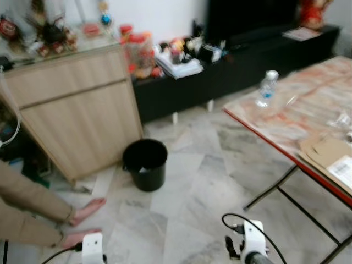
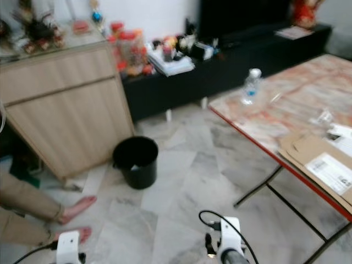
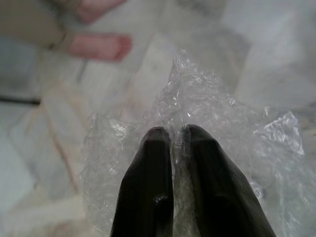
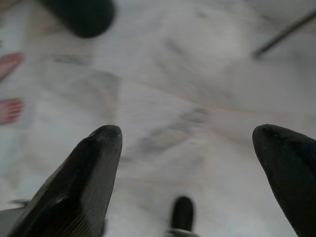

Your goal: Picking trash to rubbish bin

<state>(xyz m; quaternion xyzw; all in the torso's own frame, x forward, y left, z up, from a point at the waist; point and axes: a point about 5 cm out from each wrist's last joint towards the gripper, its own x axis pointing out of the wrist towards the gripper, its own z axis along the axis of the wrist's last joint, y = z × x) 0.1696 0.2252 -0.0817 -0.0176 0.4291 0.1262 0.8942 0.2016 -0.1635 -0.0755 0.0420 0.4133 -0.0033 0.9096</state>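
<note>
- Head views: one black bin is seen standing on the marble floor, just beside one wooden cabinet. One bench with a red edge is seen at the right, carrying one bottle and flat cardboard. Two bare feet of a person are seen at the left, near the bin.
- Left wrist view: the left gripper is seen with its two fingers clamped together on one crumpled sheet of clear bubble wrap, held above the floor; two feet are seen beyond it.
- Right wrist view: the right gripper is seen with its two fingers spread wide and nothing between them, above the floor; the bin and two feet are seen beyond.
</note>
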